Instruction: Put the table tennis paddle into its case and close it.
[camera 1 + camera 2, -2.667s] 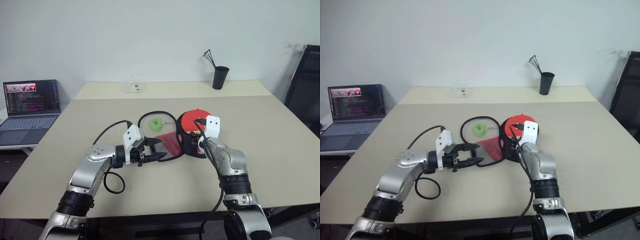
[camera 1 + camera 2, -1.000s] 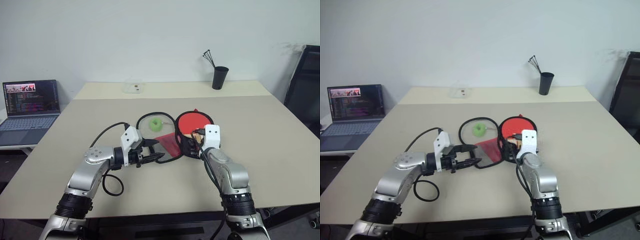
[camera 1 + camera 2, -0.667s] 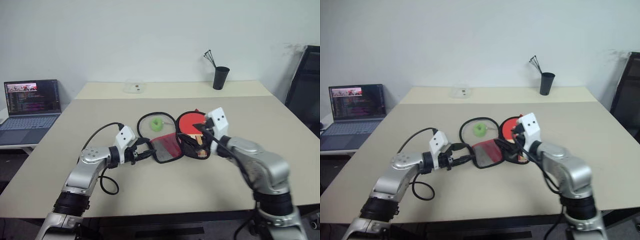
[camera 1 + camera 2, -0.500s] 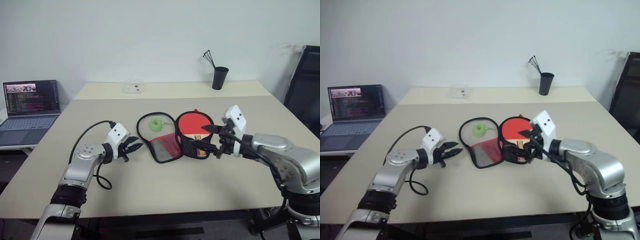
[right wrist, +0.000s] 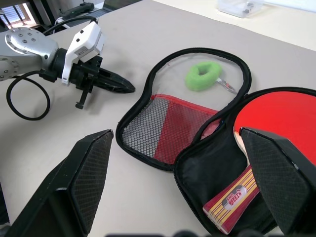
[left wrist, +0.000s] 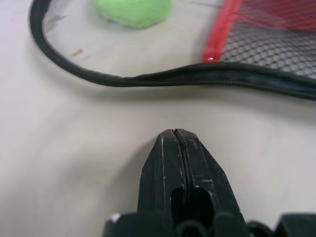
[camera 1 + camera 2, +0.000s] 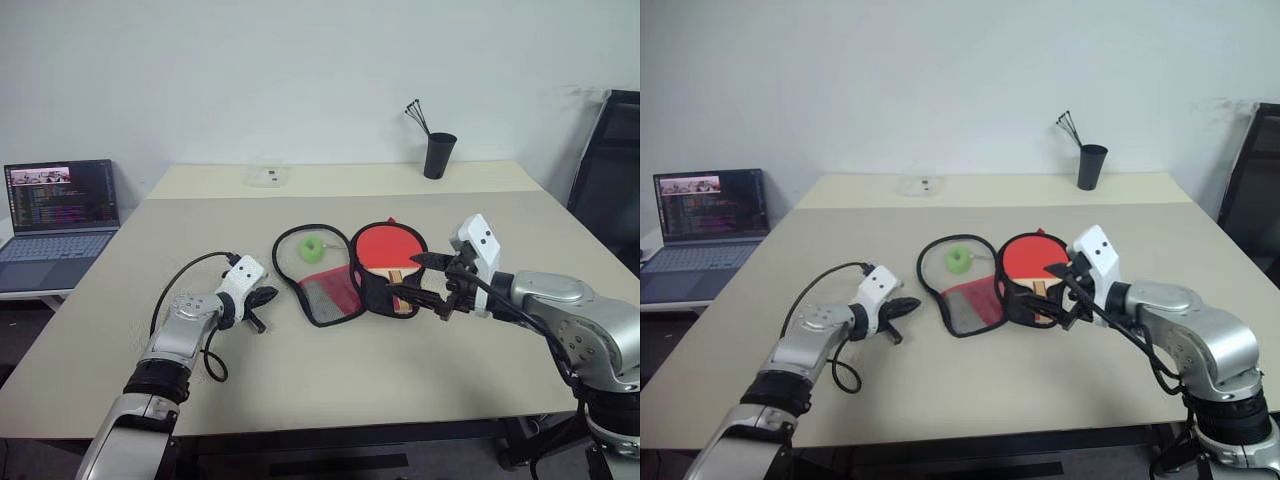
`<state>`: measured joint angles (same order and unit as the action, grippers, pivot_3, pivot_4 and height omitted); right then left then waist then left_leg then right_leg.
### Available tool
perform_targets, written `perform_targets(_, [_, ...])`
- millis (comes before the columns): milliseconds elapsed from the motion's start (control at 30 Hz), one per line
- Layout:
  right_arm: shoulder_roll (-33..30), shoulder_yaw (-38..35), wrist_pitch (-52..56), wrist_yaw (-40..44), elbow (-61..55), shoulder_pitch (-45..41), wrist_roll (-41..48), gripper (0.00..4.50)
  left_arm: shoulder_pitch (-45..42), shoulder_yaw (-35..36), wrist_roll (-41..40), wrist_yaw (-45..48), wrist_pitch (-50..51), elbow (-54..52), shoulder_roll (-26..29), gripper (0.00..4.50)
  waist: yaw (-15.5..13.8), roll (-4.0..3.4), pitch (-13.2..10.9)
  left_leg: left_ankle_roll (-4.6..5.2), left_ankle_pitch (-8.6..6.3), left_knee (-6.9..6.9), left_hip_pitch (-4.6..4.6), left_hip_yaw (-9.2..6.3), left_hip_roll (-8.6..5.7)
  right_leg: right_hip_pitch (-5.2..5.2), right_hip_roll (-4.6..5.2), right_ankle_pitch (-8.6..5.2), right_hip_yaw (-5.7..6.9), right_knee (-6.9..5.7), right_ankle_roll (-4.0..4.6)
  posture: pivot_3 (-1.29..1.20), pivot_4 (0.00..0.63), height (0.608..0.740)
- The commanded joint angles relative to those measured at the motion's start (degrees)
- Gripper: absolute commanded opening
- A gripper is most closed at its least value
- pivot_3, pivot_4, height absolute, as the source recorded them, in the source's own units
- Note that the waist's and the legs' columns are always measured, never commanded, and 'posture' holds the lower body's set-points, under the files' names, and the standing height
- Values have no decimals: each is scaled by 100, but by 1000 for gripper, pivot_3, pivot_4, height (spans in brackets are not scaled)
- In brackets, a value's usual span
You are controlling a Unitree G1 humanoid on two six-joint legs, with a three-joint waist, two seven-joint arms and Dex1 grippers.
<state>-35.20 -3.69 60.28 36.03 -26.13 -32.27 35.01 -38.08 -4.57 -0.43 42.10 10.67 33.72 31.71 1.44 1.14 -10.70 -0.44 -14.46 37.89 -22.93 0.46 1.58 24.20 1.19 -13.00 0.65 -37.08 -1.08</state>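
My right wrist view reveals the table tennis paddle (image 5: 276, 129) lying in the case (image 5: 197, 143), handle label showing; the case lies unzipped mid-desk (image 7: 500, 350), green tag (image 5: 203, 76) inside its open lid. Left gripper (image 6: 177, 136), fingers pressed together and empty, sits just beside the zipper rim. Right gripper (image 7: 412, 274) gapes wide above the paddle.

On the desk (image 7: 500, 230) the case (image 7: 335, 280) lies spread open near the middle. The paddle (image 7: 390, 250) lies in its right half, handle toward the near edge. A small tag (image 7: 313, 247) sits inside the far part of the left half. The left claw (image 7: 262, 298) rests just left of the case, apart from it; the right claw (image 7: 410, 275) hovers over the case's right half. A cup (image 7: 440, 155) stands far back right, a small box (image 7: 266, 176) far back centre, and a laptop (image 7: 60, 215) off to the left, beside the desk.
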Motion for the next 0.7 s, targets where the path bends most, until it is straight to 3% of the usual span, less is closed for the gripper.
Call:
perform_targets(33, [-80,-109,-157,-7,-188,-8,58,4500,-248,138,27,-403,-175,378,-247,8,-10,0,0,0,0,1,1,0,0,-1,0,0,0,-1,0,0,150,740])
perform_targets(267, [-248,-59,-217,92,-209,73,49,4500,-612,200,-37,-492,-564,995,-696,8,-107,2,1,0,0,4,0,3,-4,-3,2,0,2,0,-1,0,150,740])
perform_targets(700, [-627,-347,-309,132,-159,387,50,4500,-1834,19,-59,124,-716,1223,-1350,8,-151,10,-3,0,0,5,-6,17,-8,-3,1,1,5,5,-1,0,150,740])
